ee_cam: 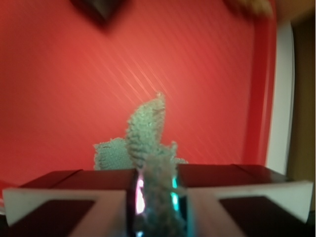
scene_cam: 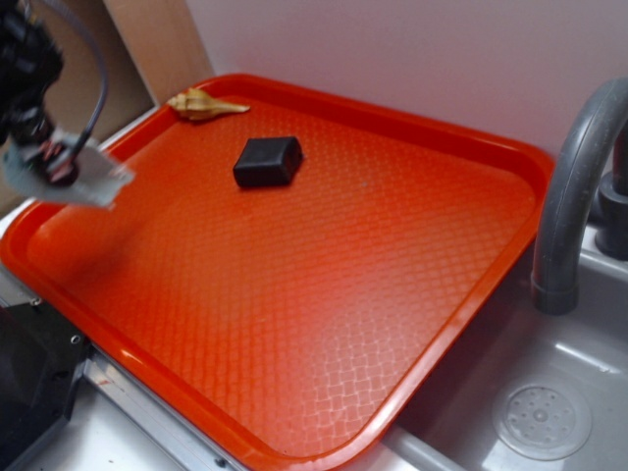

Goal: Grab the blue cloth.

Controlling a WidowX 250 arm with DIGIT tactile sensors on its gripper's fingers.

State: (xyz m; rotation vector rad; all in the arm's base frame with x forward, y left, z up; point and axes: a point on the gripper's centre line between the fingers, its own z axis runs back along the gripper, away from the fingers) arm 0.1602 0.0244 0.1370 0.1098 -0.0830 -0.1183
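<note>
I see the cloth [ee_cam: 148, 143] pinched between my gripper's [ee_cam: 157, 197] two fingers [ee_cam: 74, 197] in the wrist view, a wrinkled pale blue-grey bunch sticking out from the narrow gap, with a small flap spread to the left of the bunch. The jaws are closed tight on it, only the fabric between them. In the exterior view the cloth [scene_cam: 83, 182] hangs off the gripper [scene_cam: 54, 167] at the left edge of the scene, held up off the tray [scene_cam: 294, 285] and over its left rim; it looks blurred there, a flat pale patch under the dark arm and its cable. Below it the red tray shows its bare diamond-textured floor. A block [scene_cam: 267, 162], black and squarish, sits flat toward the far side of the tray, well apart from the cloth. A tan shell [scene_cam: 203, 104] lies on the far left rim of the tray, near the wall. In the wrist view the block [ee_cam: 96, 7] peeks in at the top edge and the shell is only a blur in the top right corner. To the right of the tray stands a grey faucet [scene_cam: 574, 186] over a sink [scene_cam: 579, 353] with a round drain [scene_cam: 541, 420].
</note>
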